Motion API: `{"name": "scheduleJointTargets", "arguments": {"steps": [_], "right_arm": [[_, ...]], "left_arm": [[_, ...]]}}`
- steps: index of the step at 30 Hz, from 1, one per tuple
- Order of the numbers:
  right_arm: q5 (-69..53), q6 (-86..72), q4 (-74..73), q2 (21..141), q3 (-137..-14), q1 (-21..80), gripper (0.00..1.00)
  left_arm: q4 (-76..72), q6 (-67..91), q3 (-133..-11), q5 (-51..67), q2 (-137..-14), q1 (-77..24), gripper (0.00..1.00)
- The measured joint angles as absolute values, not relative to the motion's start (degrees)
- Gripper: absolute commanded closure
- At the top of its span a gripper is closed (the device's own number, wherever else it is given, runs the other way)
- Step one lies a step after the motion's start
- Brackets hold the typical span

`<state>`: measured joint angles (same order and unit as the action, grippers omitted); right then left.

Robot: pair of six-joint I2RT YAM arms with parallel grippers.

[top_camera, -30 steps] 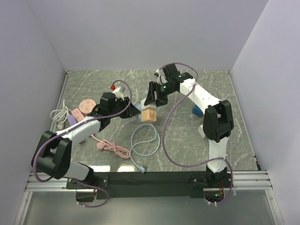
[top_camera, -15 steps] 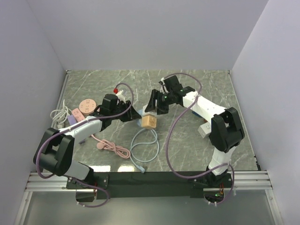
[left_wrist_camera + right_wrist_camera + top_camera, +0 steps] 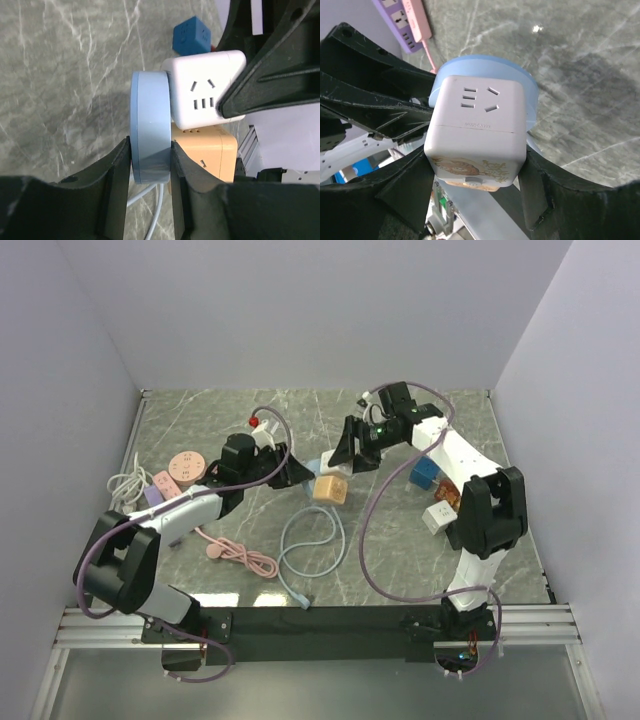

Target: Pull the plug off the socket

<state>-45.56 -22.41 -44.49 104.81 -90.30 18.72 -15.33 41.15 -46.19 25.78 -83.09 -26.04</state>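
The socket is a white cube with slots on its faces, held above the table. My right gripper is shut on its sides. The plug, a flat light-blue disc, sits flush against one face of the socket. My left gripper is shut on the disc's rim. In the top view the two grippers meet at mid table, left gripper and right gripper either side of the socket. The plug's blue cable hangs down into a loop on the table.
An orange cube socket is held up with the pair, joined to the white socket. A blue cube and a white cube lie on the right. Purple and pink power strips, a pink disc and a pink cable lie on the left.
Both grippers have moved right and a little farther away together, carrying the socket and plug. The right arm has swung out, uncovering the cubes on the right.
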Motion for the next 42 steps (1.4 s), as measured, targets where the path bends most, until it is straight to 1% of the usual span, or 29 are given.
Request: {"name": "scheduleJointTargets", "arguments": {"steps": [3, 7, 9, 13, 18, 22, 26, 31, 34, 38, 42], "right_arm": [[-43.11, -26.26, -39.68, 101.93, -83.99, 19.38, 1.00], [-36.45, -33.61, -31.92, 95.77, -74.41, 21.65, 1.00], [-34.68, -35.44, -30.89, 94.24, -72.86, 22.06, 1.00], [-35.92, -35.33, -31.83, 94.32, -74.02, 20.97, 1.00], [-39.75, -28.23, -40.27, 97.82, -83.44, 18.41, 1.00], [-42.50, -25.76, -43.62, 98.83, -86.65, 16.69, 1.00], [-42.24, -26.85, -42.02, 99.70, -85.56, 17.30, 1.00], [-34.85, -34.02, -33.30, 97.95, -77.06, 21.26, 1.00], [-31.75, -37.56, -32.14, 95.15, -73.45, 22.37, 1.00], [-31.33, -37.60, -32.67, 92.42, -74.91, 20.32, 1.00], [-30.44, -35.11, -35.18, 91.15, -78.85, 14.92, 1.00]], "left_arm": [[-14.04, 40.99, -46.22, 26.65, -84.27, -26.20, 0.99], [-12.10, 40.88, -46.24, 28.56, -85.80, -26.28, 0.99], [-11.49, 40.91, -46.37, 29.28, -86.00, -26.30, 0.99], [-11.55, 40.93, -47.13, 29.19, -86.00, -26.28, 0.99], [-14.70, 41.23, -48.36, 29.15, -86.00, -26.48, 0.99], [-16.78, 41.41, -49.36, 29.04, -86.00, -26.81, 0.99], [-15.77, 41.25, -49.41, 28.40, -86.41, -26.76, 0.99], [-10.94, 40.97, -49.06, 27.90, -88.79, -26.00, 0.99], [-6.70, 40.75, -48.23, 25.12, -89.89, -25.26, 0.99], [-3.60, 41.06, -47.94, 22.90, -90.83, -24.12, 0.99], [-3.66, 41.15, -47.94, 22.52, -90.80, -24.14, 0.99]]}}
